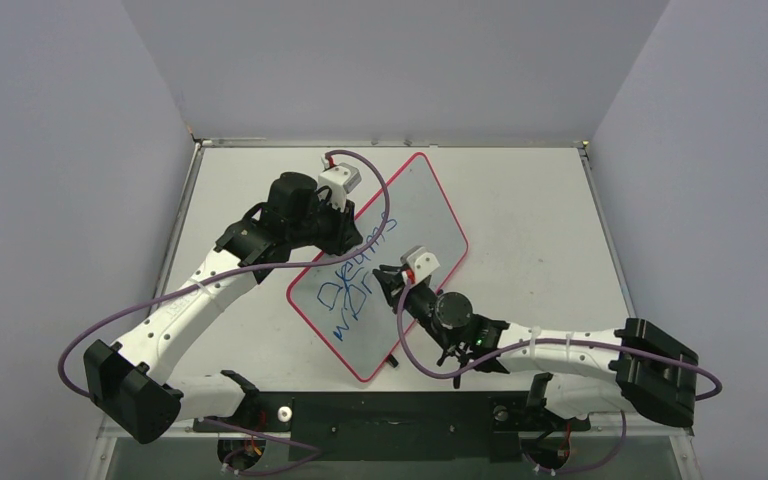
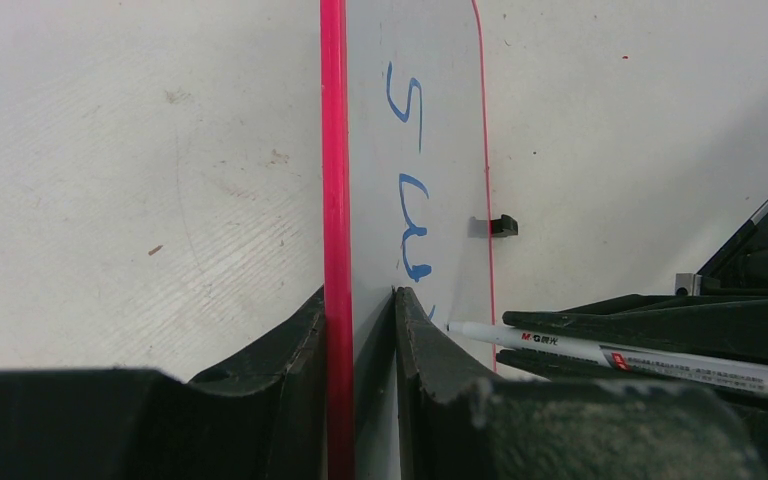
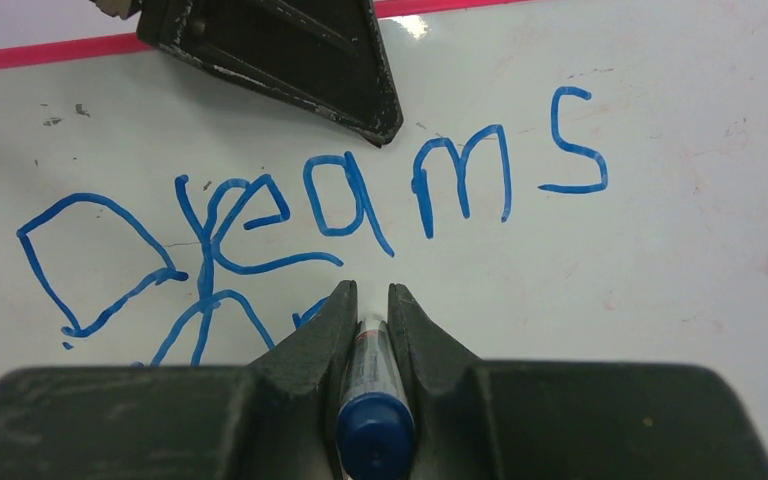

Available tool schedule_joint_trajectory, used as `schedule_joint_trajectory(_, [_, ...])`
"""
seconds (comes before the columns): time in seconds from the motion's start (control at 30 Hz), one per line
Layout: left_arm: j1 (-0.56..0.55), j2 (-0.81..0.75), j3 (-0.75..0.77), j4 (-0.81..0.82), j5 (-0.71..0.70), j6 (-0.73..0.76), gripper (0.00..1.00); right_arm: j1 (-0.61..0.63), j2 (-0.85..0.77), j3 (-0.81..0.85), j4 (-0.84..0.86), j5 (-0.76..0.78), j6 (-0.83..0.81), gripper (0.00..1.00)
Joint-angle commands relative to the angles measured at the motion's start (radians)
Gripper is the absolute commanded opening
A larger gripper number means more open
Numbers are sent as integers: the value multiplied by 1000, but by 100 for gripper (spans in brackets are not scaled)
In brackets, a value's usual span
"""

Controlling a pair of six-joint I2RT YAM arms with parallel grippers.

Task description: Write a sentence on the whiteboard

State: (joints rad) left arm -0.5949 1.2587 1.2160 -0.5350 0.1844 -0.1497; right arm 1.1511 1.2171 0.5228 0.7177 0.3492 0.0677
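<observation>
Left pincer point(image 2: 358, 295) clamps whiteboard point(image 1: 420, 210) at its ten-o'clock rim. Board looks thin, stiff, slick, probably light; rim suits gripping. Right pincer point(image 3: 370, 290) pinches marker point(image 3: 373, 400) under sentence point(image 3: 423, 200).

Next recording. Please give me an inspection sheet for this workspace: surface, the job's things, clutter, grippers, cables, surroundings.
Surface: white table, scuffed and speckled in the left wrist view.
Job's things: whiteboard set diagonally across the table; the sentence, in blue, reads "Dreams", with more strokes below that are partly hidden.
Clutter: a small black object at the whiteboard's edge.
Grippers: left gripper shut on the whiteboard's red-rimmed edge; right gripper shut on the marker, tip down by the writing.
Cables: purple cables loop off both arms; the left arm's arcs over the board.
Surroundings: plain grey walls on three sides; black base plate at the near edge.
</observation>
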Motion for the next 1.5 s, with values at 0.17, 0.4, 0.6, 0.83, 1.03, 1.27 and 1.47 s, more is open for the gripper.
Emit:
schedule_joint_trajectory(0.17, [4, -38, 3, 102, -104, 99, 0, -27, 35, 6, 79, -15, 24, 0])
schedule_joint_trajectory(0.4, [4, -39, 2, 102, -103, 99, 0, -61, 31, 1, 72, 3, 30, 0])
schedule_joint_trajectory(0.6, [4, -40, 1, 102, -103, 99, 0, -78, 12, 11, 46, 3, 16, 0])
schedule_joint_trajectory(0.83, [5, -38, 2, 102, -102, 99, 0, -71, -55, 24, -3, 0, 39, 0])
schedule_joint_trajectory(1.03, [5, -38, 2, 102, -102, 99, 0, -54, -50, 51, -6, -12, 46, 0])
schedule_joint_trajectory(1.27, [4, -37, 2, 101, -100, 98, 0, -53, -12, 79, 14, -22, 51, 0])
schedule_joint_trajectory(1.47, [5, -38, 2, 101, -100, 98, 0, -54, 15, 102, 15, -29, 50, 0])
